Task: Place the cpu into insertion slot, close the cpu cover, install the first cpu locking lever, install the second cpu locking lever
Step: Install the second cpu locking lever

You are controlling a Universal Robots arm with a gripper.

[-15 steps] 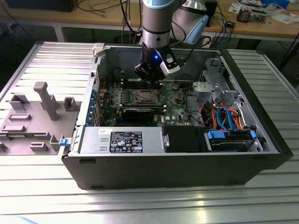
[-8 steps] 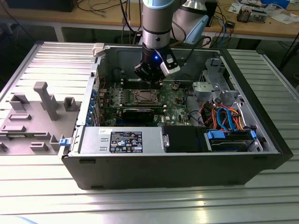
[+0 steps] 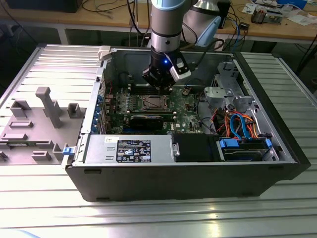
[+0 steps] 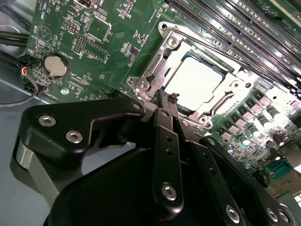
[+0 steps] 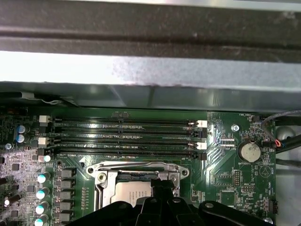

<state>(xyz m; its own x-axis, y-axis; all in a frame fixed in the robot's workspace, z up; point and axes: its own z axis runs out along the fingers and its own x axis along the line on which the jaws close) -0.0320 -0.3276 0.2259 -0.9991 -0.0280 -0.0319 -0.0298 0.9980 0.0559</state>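
The claw (image 4: 173, 100), closed and holding nothing, hovers over the cpu cover (image 4: 160, 63) lying shut on the cpu (image 4: 195, 80)

The cpu (image 4: 194, 82) is a small flat square with a shiny silver-grey top. It lies flat in its slot on the green board, inside the open computer case. In the first wrist view, part of its pale top (image 5: 130, 191) shows.

The cpu cover (image 4: 157, 70) is a thin silver metal frame with a square window. It is shut down flat over the cpu, and the cpu's top shows through the window. In the exterior view the cover (image 3: 155, 102) lies near the middle of the board, under the arm.
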